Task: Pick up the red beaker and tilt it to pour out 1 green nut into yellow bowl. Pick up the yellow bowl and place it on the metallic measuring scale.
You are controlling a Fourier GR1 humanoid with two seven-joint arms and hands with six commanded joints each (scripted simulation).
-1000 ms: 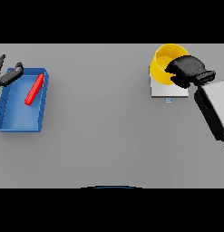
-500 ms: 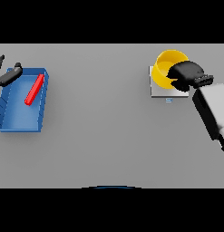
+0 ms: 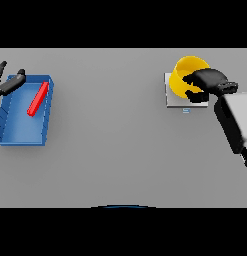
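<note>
The right hand [image 3: 209, 82], fingers curled over the rim of the yellow bowl [image 3: 187, 75], is opening to let go of it on the metallic measuring scale [image 3: 176, 96]; since a second ago the bowl is sitting squarer there. Far left of the scale, the left hand [image 3: 6, 82] is idling open beside the blue tray [image 3: 25, 134] holding the red beaker [image 3: 38, 99].

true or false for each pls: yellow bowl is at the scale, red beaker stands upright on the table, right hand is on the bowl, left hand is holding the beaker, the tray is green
1. The yellow bowl is at the metallic scale. True.
2. The red beaker stands upright on the table. False: it lies in the blue tray.
3. The right hand is on the bowl, opening to let go of it. True.
4. The left hand holds the beaker. False: it is open at the tray's far left corner, apart from it.
5. The tray is green. False: blue.
</note>
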